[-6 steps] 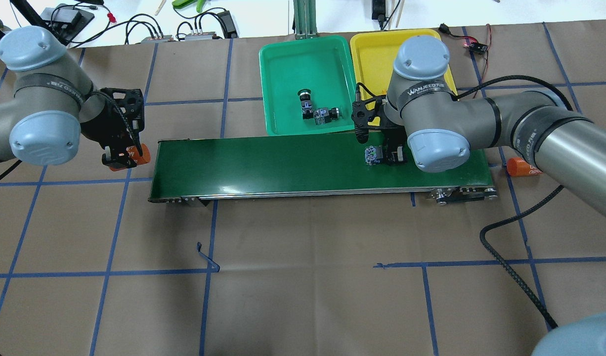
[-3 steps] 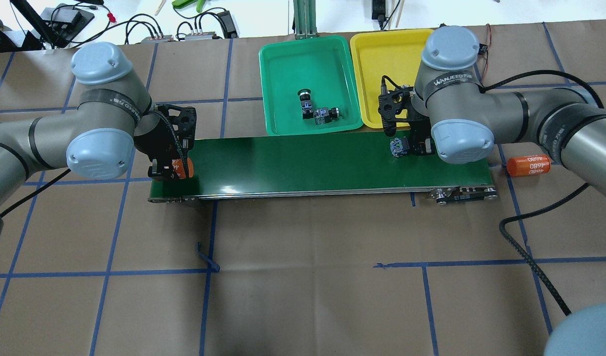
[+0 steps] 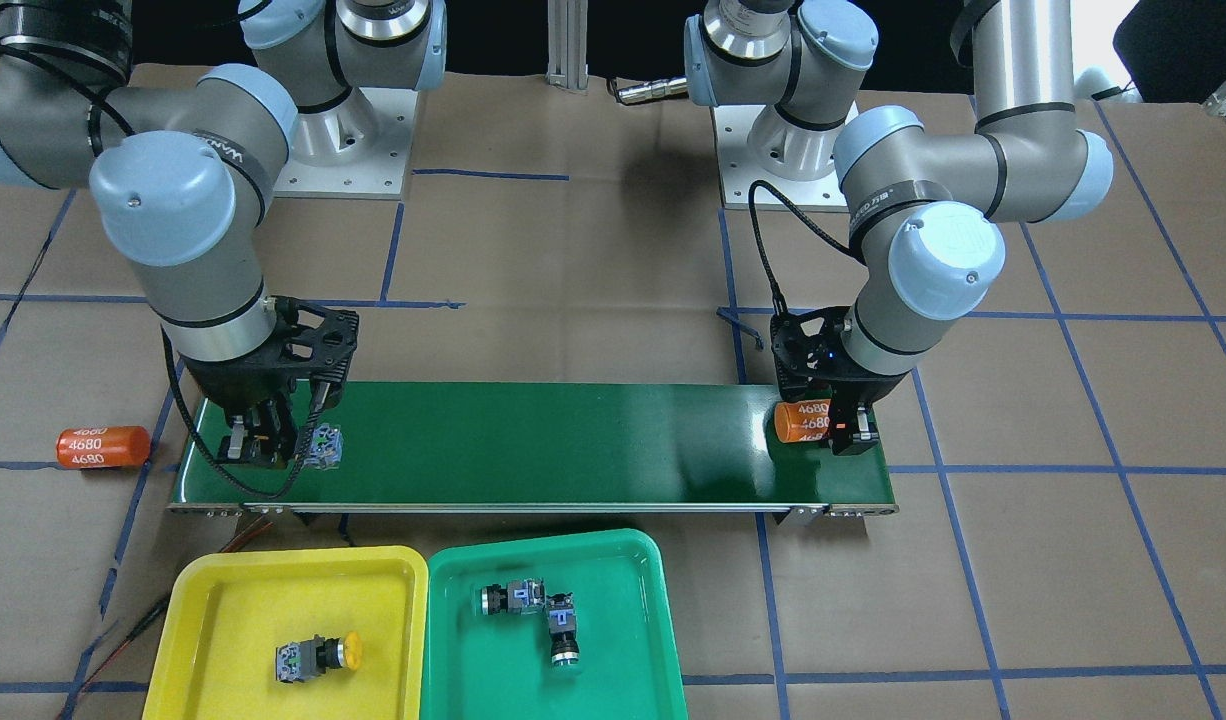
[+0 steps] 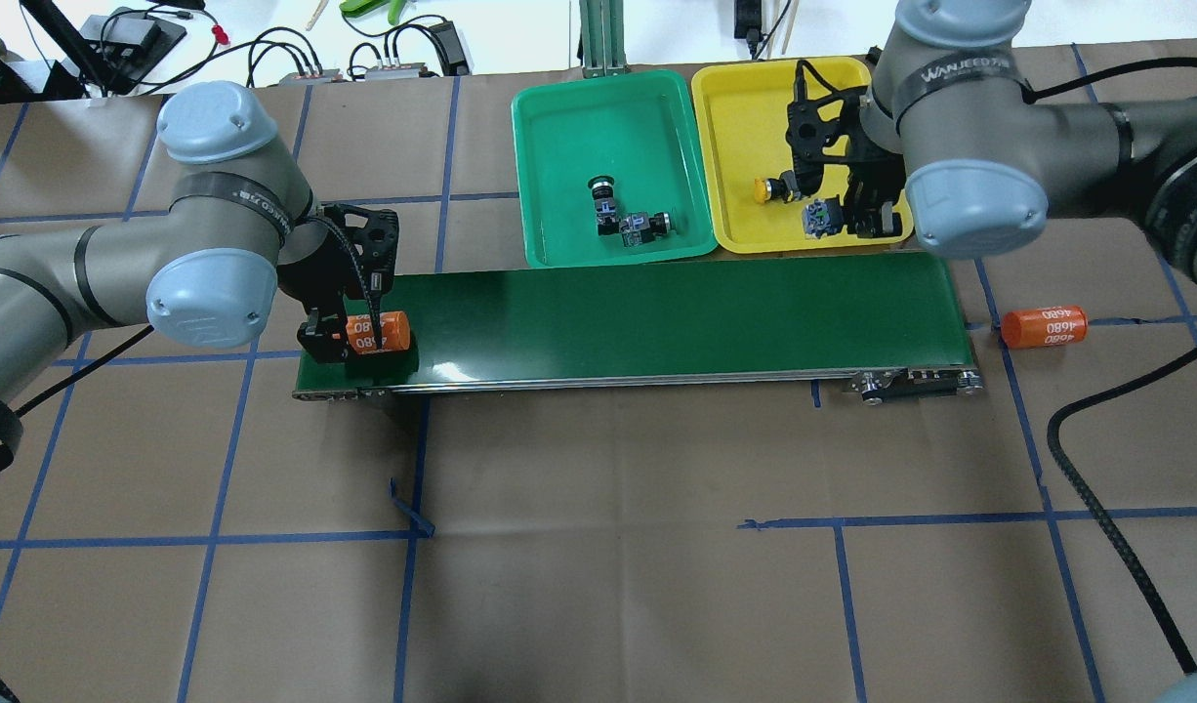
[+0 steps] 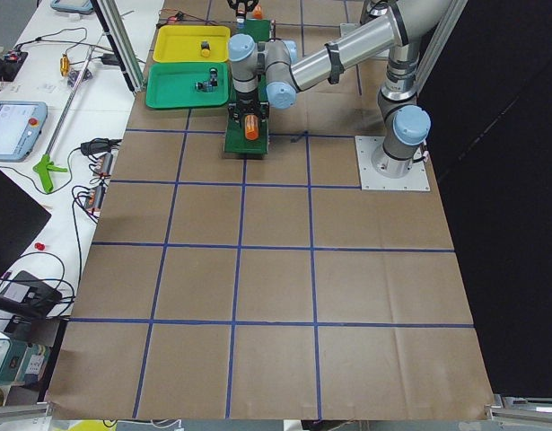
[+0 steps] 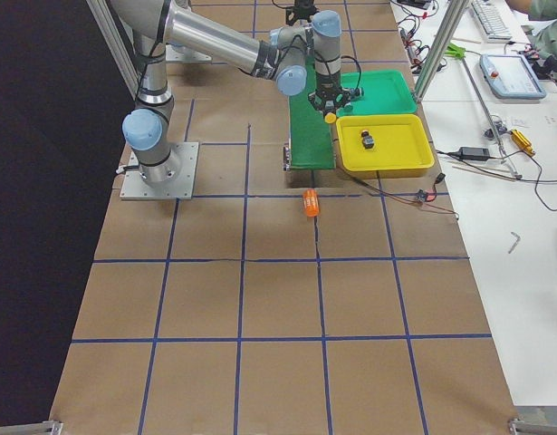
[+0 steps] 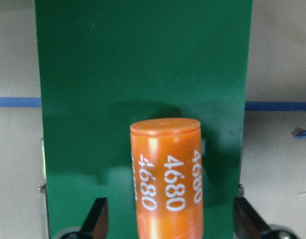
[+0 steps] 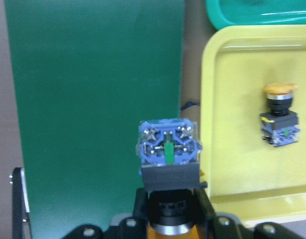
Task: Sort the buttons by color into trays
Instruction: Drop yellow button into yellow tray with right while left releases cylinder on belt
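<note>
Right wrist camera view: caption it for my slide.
Right gripper holds a button above the green belt's edge, beside the yellow tray with one yellow button inside.

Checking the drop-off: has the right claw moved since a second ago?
Yes. In the overhead view the right claw, shut on a button, went from over the belt to over the yellow tray.

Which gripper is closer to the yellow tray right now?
Right. The right gripper, holding a button, is by the yellow tray's belt-side edge; the left gripper is at the belt's far end, around a cylinder.
</note>
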You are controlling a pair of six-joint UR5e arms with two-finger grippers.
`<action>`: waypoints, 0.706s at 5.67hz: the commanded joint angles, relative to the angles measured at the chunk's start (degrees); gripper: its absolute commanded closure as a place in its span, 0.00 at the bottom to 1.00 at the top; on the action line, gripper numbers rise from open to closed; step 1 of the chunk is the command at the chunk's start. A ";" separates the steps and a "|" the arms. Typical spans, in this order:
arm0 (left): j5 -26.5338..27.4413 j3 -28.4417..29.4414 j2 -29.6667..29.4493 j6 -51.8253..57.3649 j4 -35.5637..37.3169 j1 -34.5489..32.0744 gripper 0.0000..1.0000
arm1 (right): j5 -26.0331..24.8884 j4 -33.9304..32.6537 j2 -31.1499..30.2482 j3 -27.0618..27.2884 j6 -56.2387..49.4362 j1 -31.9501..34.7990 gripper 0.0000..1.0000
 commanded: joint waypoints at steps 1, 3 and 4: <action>-0.15 2.25 2.98 -5.23 -4.84 -0.10 0.02 | 0.30 5.00 13.16 -18.83 -0.03 -0.08 0.95; -0.15 7.25 11.05 -30.11 -20.63 -0.10 0.02 | 0.56 4.68 23.90 -29.35 0.14 -0.08 0.95; -0.15 9.88 14.14 -47.89 -26.27 -0.36 0.02 | 4.04 4.15 28.65 -30.95 0.15 0.00 0.94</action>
